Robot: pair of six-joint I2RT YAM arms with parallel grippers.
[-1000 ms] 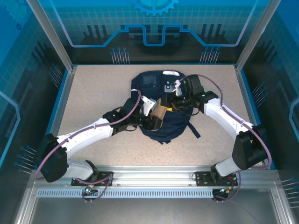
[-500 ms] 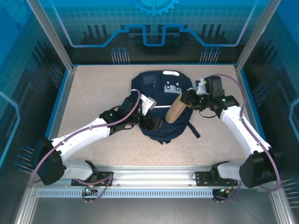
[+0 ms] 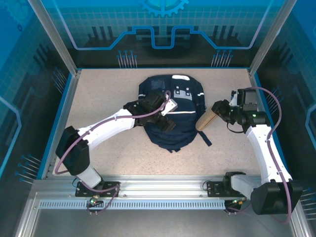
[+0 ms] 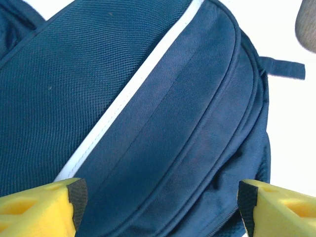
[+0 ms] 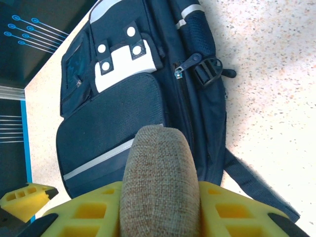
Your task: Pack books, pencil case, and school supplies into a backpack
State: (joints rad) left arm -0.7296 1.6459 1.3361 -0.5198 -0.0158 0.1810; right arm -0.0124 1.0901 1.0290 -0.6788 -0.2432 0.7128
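The navy backpack point(image 3: 174, 112) lies flat mid-table with its white-and-grey patch point(image 5: 123, 57) facing up. Hovering over its lower half is my left gripper point(image 3: 165, 122), open; its yellow fingertips point(image 4: 44, 207) stand wide apart above the blue fabric and white stripe point(image 4: 133, 94), holding nothing. To the right of the backpack, my right gripper point(image 3: 220, 111) is shut on the tan pencil case point(image 3: 207, 120). The pouch point(image 5: 160, 182) sits squeezed between the yellow fingers point(image 5: 232, 207) and points toward the backpack point(image 5: 113, 118). The books are out of view.
A dark strap point(image 3: 205, 138) trails from the backpack's lower right onto the speckled table point(image 3: 98, 98). A buckle point(image 5: 210, 69) lies at the backpack's side. Blue-rimmed enclosure walls point(image 3: 66, 103) bound the table left, right and back.
My right arm has carried the pencil case from over the backpack out to its right side. My left gripper opened and shifted up and rightward over the backpack.
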